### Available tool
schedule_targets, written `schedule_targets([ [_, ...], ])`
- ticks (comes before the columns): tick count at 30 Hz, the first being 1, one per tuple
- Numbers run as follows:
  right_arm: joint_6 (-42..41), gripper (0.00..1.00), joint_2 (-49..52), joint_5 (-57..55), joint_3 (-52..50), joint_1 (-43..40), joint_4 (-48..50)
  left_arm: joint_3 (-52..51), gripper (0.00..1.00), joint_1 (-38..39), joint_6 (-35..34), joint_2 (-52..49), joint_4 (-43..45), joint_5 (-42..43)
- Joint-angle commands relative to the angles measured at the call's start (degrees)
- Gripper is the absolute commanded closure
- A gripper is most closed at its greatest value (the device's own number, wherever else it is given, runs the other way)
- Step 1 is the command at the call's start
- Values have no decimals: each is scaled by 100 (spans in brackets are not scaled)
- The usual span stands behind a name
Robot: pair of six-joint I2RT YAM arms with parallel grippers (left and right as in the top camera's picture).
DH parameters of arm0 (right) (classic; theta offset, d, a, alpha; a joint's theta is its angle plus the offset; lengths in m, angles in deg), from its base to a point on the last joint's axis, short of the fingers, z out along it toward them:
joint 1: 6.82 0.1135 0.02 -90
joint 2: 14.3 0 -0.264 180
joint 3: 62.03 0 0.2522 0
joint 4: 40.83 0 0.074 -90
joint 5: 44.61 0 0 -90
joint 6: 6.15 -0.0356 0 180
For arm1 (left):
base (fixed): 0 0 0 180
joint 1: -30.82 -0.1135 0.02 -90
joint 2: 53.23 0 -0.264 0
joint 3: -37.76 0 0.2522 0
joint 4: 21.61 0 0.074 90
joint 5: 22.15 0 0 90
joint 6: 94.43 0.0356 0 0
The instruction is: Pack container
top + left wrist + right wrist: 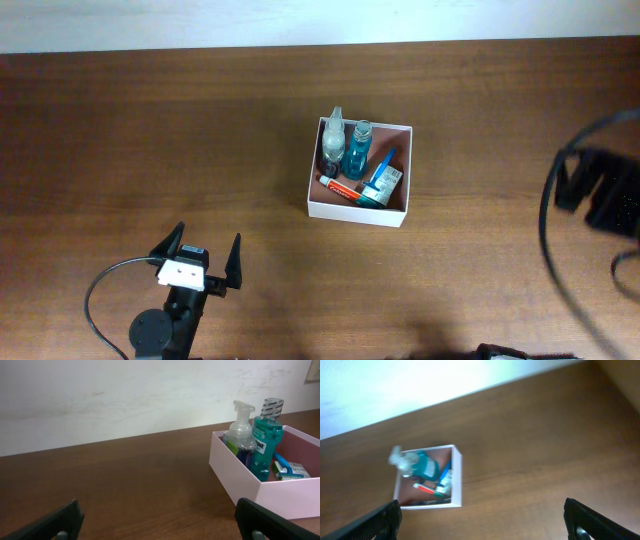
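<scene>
A dark wooden table (150,130) meets a pale wall (125,395), the container (355,212) on it holds toiletries (356,155), and the left gripper (207,240) and right gripper (482,525) gape wide, both empty.

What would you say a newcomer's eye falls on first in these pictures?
The white-walled container stands out near the middle of the dark wooden table, holding a teal mouthwash bottle and a clear pump bottle upright at its far side and a red-and-white tube lying nearer the front. At the near edge the left gripper sits open and empty, well apart from it.
</scene>
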Motion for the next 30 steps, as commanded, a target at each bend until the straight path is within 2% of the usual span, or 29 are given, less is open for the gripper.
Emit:
schedule_targets([
  [1,55,1,-420,-50,15,317,2,-11,1,-24,74,55,-46,-61],
  [9,55,1,-1639,-70,-483,378,7,-11,1,-24,74,55,-48,-61],
  [16,55,1,-2824,-92,-2417,549,96,-11,0,-24,74,55,-46,-61],
  [22,55,1,-3786,44,-4452,1088,2061,-11,1,-24,74,55,-46,-61],
  [25,57,1,-4345,323,-5698,1440,3722,-11,1,-24,74,55,-46,-61],
  [30,55,1,-5047,531,-7276,1606,5853,-11,1,-24,72,55,-46,-61],
])
